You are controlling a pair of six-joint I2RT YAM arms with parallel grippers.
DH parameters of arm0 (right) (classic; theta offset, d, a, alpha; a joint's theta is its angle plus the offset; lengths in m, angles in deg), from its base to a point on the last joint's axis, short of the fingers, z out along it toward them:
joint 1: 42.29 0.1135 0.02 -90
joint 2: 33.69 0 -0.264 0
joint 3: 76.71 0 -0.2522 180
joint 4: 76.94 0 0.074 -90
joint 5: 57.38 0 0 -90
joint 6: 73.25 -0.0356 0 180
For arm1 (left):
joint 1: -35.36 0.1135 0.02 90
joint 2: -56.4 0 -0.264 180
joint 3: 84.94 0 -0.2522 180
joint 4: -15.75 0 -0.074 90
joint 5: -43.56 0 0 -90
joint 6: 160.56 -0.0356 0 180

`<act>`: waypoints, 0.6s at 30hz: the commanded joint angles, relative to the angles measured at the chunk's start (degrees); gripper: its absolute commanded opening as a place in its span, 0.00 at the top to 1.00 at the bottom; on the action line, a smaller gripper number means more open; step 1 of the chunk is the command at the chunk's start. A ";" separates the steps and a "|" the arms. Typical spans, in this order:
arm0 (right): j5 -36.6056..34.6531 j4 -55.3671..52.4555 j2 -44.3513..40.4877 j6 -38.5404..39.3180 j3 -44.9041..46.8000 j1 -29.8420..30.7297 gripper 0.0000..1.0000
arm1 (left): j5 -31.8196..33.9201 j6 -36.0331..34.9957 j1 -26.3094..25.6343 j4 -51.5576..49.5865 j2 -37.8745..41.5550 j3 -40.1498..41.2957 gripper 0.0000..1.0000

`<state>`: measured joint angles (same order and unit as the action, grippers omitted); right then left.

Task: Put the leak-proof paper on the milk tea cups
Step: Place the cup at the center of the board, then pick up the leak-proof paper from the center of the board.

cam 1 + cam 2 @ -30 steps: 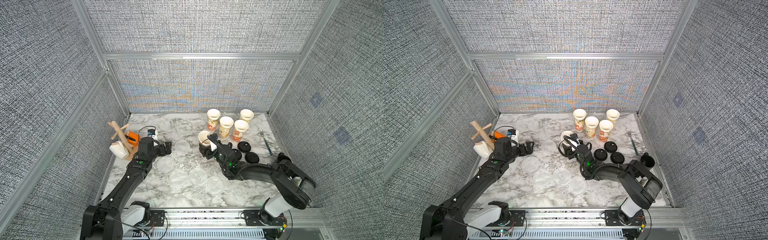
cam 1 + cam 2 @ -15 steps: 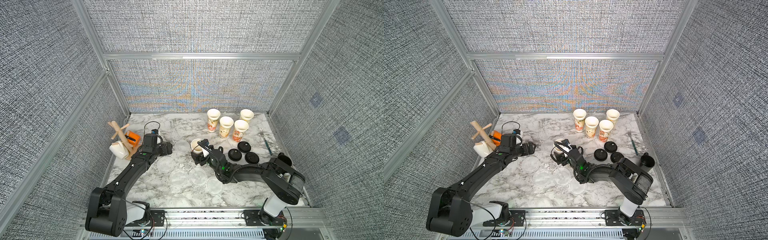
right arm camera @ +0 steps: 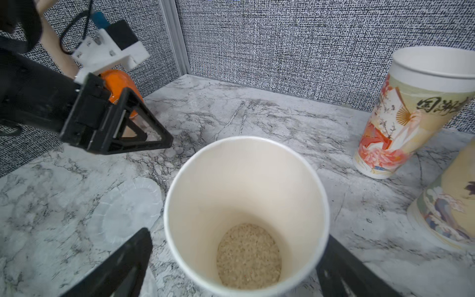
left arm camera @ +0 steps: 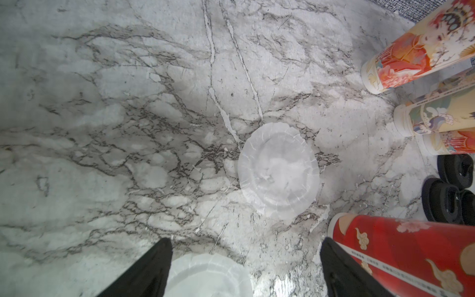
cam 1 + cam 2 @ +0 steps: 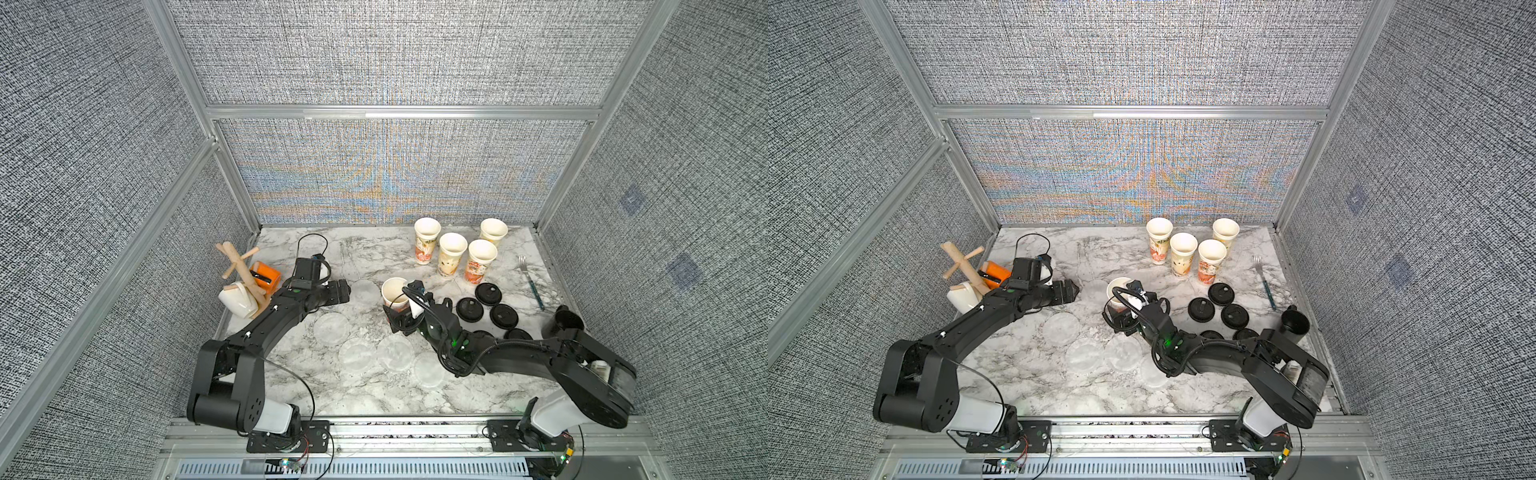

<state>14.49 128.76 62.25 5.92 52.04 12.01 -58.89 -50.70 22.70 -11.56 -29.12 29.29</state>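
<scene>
Toward the near edge, mid-bench: four leak-proof paper discs [image 5: 395, 352] in a loose row, flat on the marble. Some rims are touching or overlapping, can't tell which. Just past them the right end effector [image 3: 239, 235] straddles the centre cup [image 5: 394, 291], jaws spread wide either side of its wall. Bench shows in the gap on one side and the other side is too close to call, so I read it as not clamping. Cup is upright, mouth uncovered, with a thin layer of pale grains in the bottom. Left end effector [image 4: 244, 243] hovers low, nearer the left edge, jaws spread with nothing between them. One disc of the row lies partly beneath it, and the fifth disc [image 4: 279, 171] lies ahead, just beside the centre cup. Black lids [image 5: 490, 293] sit toward the right edge, with a fork [image 5: 532, 282] along that edge. Mug rack [image 5: 245, 270] with a white mug [image 5: 237, 301] is at the left edge. Far right corner: four more milk tea cups [image 5: 452, 253], upright, all uncovered. Handling guess: discs look film-thin, near weightless, floppy, and slick on the polished top, so they're likely to skate or cling rather than lift. The crimped rim is the only purchase; pinch at the edge, not the centre, and expect sag in transit. Cups are light, tall and tip-prone, and the grains add little ballast, so brace the wall low while laying a disc on.
</scene>
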 commanded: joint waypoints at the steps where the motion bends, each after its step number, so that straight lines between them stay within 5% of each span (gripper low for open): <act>1: -0.68 -3.20 -2.16 -0.45 0.79 1.23 0.02 | -2.24 -2.52 -0.01 -3.75 -4.33 -3.68 0.07; 18: -0.79 -23.15 -27.88 -2.13 5.79 3.27 0.02 | -7.54 -18.38 -0.65 -15.50 -26.24 -27.88 0.31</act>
<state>15.22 109.79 36.96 5.59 57.61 15.31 -63.94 -64.98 22.24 -23.71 -53.75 3.54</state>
